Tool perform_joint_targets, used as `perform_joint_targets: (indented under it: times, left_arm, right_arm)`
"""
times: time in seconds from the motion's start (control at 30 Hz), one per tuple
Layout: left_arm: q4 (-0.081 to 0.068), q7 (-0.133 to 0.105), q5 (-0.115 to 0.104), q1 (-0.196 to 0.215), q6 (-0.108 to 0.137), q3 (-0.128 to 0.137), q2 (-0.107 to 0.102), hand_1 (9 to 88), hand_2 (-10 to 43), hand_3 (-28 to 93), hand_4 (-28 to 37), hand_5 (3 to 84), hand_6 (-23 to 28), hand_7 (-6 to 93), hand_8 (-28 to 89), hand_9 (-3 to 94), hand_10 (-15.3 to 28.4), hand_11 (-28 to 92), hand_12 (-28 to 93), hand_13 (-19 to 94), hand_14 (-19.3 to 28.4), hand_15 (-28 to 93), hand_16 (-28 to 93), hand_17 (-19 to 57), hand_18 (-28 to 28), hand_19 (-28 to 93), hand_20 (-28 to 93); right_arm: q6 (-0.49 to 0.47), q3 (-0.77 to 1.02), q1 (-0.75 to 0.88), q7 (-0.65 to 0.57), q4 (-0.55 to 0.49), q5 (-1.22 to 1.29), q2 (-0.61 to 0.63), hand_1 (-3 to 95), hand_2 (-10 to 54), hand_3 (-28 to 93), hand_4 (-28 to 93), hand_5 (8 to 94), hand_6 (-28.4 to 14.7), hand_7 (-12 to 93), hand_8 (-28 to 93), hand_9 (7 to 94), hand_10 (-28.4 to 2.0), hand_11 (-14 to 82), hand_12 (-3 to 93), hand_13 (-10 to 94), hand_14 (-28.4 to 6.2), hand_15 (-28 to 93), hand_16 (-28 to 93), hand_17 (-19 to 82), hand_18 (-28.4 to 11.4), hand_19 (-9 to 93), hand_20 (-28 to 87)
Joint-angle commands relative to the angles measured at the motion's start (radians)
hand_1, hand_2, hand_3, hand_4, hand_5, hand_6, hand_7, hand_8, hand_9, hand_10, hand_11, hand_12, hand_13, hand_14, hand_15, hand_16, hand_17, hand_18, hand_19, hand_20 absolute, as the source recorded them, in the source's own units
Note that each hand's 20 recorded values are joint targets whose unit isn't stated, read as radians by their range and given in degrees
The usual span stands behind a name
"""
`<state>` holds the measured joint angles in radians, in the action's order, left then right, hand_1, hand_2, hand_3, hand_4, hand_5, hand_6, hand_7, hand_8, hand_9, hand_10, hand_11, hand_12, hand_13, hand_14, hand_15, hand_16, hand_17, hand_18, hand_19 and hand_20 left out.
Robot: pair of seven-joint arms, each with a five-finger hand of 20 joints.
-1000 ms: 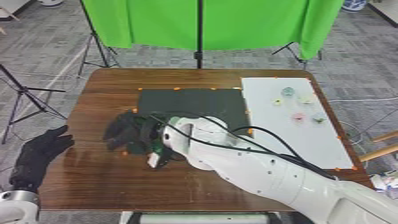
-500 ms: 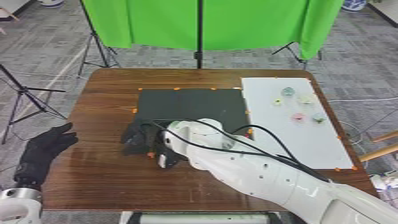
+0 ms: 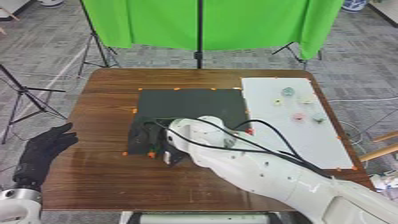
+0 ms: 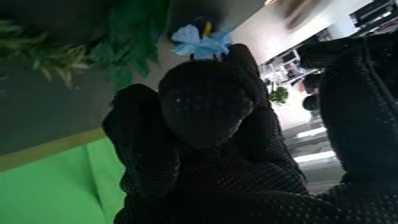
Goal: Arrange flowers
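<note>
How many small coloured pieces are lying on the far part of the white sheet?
5 on the white sheet: a blue-green piece farthest, then a yellow piece and a pale piece, nearest a pink piece and a greenish piece. None seems hidden there.

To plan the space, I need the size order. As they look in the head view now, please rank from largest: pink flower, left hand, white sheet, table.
1. Table
2. White sheet, partly covered
3. Left hand
4. Pink flower
</note>
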<state>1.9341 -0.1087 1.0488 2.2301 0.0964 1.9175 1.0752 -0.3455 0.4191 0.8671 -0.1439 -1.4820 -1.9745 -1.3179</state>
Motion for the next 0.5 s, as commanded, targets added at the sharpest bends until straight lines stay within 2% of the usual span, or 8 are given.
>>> perform_joint_targets:
  times: [0.03,0.27,0.37,0.47,0.5]
  left_arm:
    - [0.007,0.013,0.006,0.019,-0.010,0.010,0.009,23.9,19.5,66,-28.3,47.4,6.8,8.9,-6,46.4,15.3,19,10,40,19.3,18,-1,13.2,14.9,18,22]
    - [0.014,0.019,0.009,0.025,-0.010,0.008,0.009,23.9,19.4,65,-28.3,47.3,6.8,9.0,-5,46.4,15.3,19,10,39,19.3,18,-1,13.0,15.0,18,22]
    - [0.020,0.022,0.020,0.028,-0.016,0.007,0.009,24.0,19.4,65,-28.3,47.4,6.8,9.0,-6,46.4,15.3,19,10,39,19.3,18,-1,12.9,15.0,18,22]
    - [0.027,0.003,0.026,0.033,-0.006,0.008,0.009,23.9,19.4,65,-28.3,47.4,6.8,9.0,-6,46.4,15.4,19,10,39,19.3,18,-1,12.9,15.0,18,22]
    - [0.027,-0.015,0.025,0.033,-0.001,0.006,0.006,23.9,19.4,66,-28.3,47.4,6.7,9.1,-5,46.5,15.4,19,10,39,19.3,18,-1,12.8,15.0,18,22]
  right_arm:
    - [0.013,0.018,-0.019,0.008,-0.044,0.019,0.040,21.2,6.5,68,-14,51.1,-4.7,12,-8,49.8,-12.9,6.1,7.7,91,-3.6,62,28,63,-17.3,93,61]
    - [0.169,0.098,-0.028,0.027,-0.171,0.156,0.117,20.2,4.2,68,-14,52.5,-3.5,13,-8,51.8,-12.2,6.6,8.3,91,-3.8,62,28,63,-17.3,93,60]
    - [0.239,0.155,-0.012,0.020,-0.252,0.148,0.183,21.2,2.5,68,-14,53.2,-3.4,13,-8,52.6,-12.4,6.9,9.0,89,-4.1,61,28,61,-17.2,93,60]
    - [0.293,0.229,0.024,0.000,-0.330,0.085,0.265,23.4,-1.4,68,-13,53.8,-2.9,14,-8,54.2,-13.2,7.6,10.4,89,-3.9,61,28,60,-16.9,93,59]
    - [0.307,0.256,0.040,-0.022,-0.356,0.057,0.295,24.3,-2.8,68,-13,54.1,-2.5,14,-8,55.0,-13.3,7.8,10.9,88,-3.8,61,28,60,-16.7,93,58]
